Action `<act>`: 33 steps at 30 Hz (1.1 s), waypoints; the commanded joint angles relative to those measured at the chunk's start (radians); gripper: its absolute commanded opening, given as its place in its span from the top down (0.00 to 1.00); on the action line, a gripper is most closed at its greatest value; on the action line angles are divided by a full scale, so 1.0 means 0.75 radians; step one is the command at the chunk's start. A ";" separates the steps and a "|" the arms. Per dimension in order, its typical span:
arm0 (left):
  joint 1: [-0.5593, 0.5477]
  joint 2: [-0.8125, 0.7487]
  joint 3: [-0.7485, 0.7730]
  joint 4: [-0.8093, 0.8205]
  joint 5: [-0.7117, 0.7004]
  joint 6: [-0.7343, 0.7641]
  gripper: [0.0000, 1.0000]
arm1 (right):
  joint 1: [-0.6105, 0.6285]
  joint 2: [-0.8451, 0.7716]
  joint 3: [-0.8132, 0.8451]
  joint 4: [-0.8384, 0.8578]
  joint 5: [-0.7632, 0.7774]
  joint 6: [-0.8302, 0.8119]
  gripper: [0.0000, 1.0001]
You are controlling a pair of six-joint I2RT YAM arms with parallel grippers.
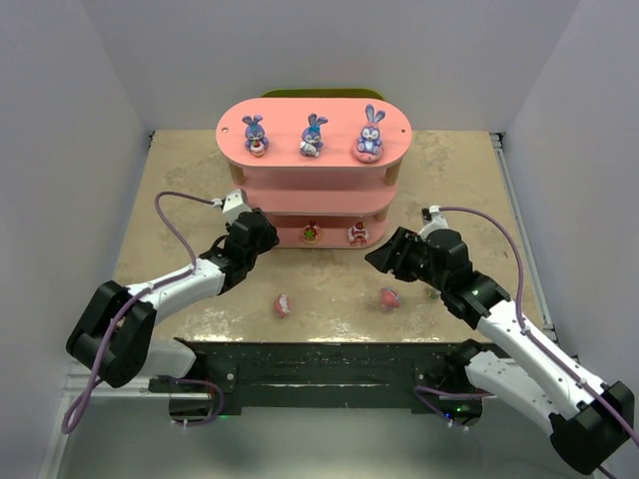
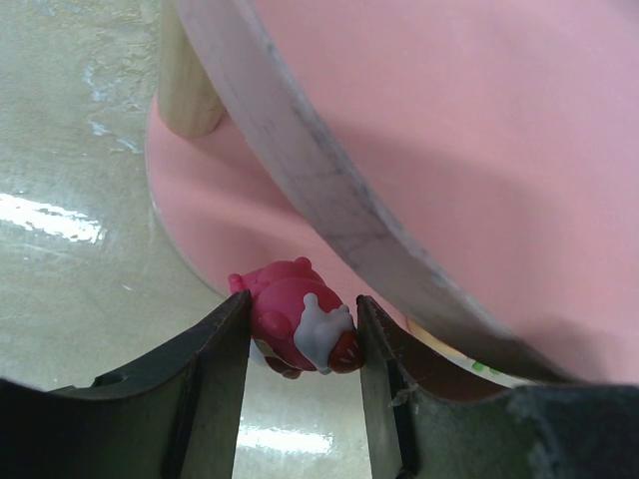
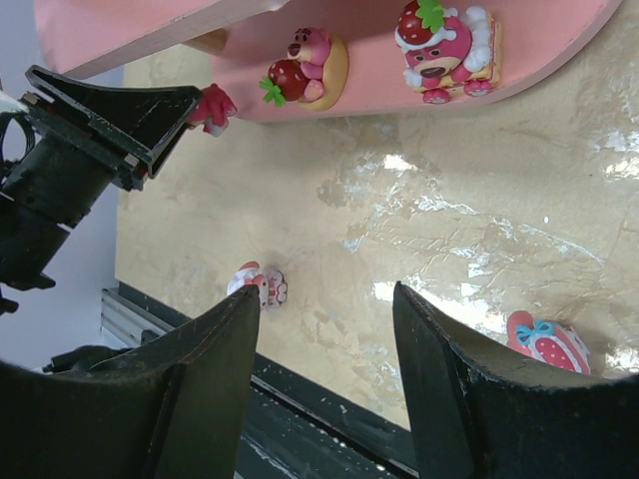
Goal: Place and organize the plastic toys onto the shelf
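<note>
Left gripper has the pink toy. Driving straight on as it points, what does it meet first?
Probably the shelf. The left gripper holds the pink toy at the bottom board's rim, and the pale-edged board above crosses close ahead. Depth is unclear.

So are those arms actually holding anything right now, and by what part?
The left fingers pinch a small pink figurine by its two sides. The right fingers stand open, holding nothing.
</note>
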 commanded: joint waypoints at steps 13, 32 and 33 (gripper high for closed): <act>0.052 0.138 0.036 0.121 0.000 0.028 1.00 | -0.007 0.045 0.041 0.037 0.049 -0.036 0.41; 0.052 0.083 -0.074 0.342 -0.112 0.083 0.96 | -0.005 0.069 0.006 0.064 0.043 -0.030 0.41; 0.050 0.083 -0.078 0.362 -0.118 0.090 0.96 | -0.005 0.069 0.006 0.066 0.043 -0.030 0.41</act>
